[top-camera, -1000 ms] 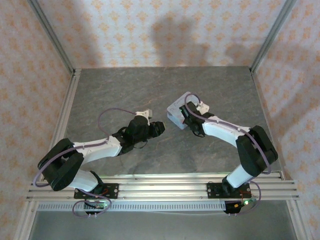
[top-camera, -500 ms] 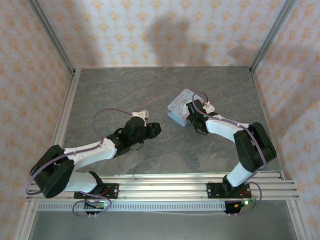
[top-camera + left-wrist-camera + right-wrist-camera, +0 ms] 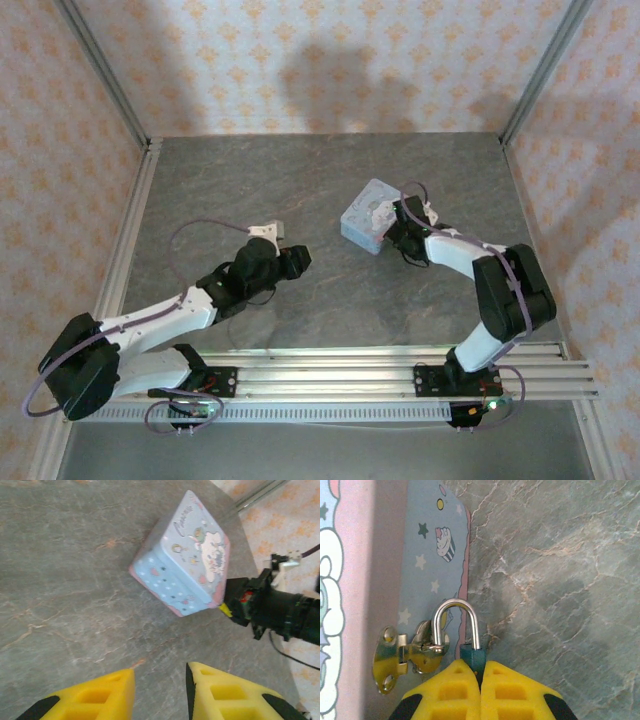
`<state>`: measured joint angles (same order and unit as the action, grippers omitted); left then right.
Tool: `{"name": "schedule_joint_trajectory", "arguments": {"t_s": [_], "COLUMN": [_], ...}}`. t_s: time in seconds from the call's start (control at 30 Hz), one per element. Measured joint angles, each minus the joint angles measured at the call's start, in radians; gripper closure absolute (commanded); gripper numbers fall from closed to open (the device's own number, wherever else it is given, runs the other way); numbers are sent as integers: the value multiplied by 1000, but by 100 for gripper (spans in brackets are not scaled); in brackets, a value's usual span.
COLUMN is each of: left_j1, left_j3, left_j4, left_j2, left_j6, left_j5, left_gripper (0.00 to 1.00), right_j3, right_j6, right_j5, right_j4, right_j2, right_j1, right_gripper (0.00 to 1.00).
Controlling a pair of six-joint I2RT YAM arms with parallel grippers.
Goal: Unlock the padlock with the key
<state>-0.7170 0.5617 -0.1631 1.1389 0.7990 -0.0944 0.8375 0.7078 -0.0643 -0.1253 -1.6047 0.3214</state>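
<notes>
The padlock (image 3: pixel 471 655) is hooked by its silvery shackle through the brass hasp (image 3: pixel 410 652) on the side of a pale-blue cartoon tin (image 3: pixel 432 555), right of the counter's (image 3: pixel 230 180) middle. The right jaws are clamped together on the padlock's blue body. The tin lies between the two arms. The left jaws stand apart over bare counter, nearer and to the left, well apart from the tin. The counter is grey veined stone. Orange-patterned walls (image 3: pixel 300 60) surround it, and aluminium rails (image 3: pixel 330 365) run along its near edge.
</notes>
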Motion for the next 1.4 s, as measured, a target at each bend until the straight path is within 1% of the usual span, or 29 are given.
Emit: {"name": "schedule_joint_trajectory", "arguments": {"t_s": [0.13,0.4,0.57,0.73,0.93,1.2,1.4], "left_j1": [5,11,11,11,11,11,11], "left_j3": [0,10,21,34,44,44,44], "left_j4": [31,63,62,61,54,38,30], "left_j2": [-1,0,13,51,80,93,101], "left_j6": [-35,-84,-95,-106,-117,-120,-120], "left_j5": [7,9,6,3,-3,-5,-6], "left_gripper": [66,66,66,66,66,65,65], "right_j3": [-18,-26,-26,-45,-73,-88,-88], "right_j6": [-36,-146,-199,-219,-224,-218,-211], "right_j5": [-64,-162,-184,-191,-192,-222,-233], "right_j4": [30,46,10,3,2,21,26], "right_j2": [13,63,110,112,111,106,91], "right_j1": [-35,-36,-36,-37,-44,-94,-96], "right_gripper": [100,100,100,100,100,100,100]}}
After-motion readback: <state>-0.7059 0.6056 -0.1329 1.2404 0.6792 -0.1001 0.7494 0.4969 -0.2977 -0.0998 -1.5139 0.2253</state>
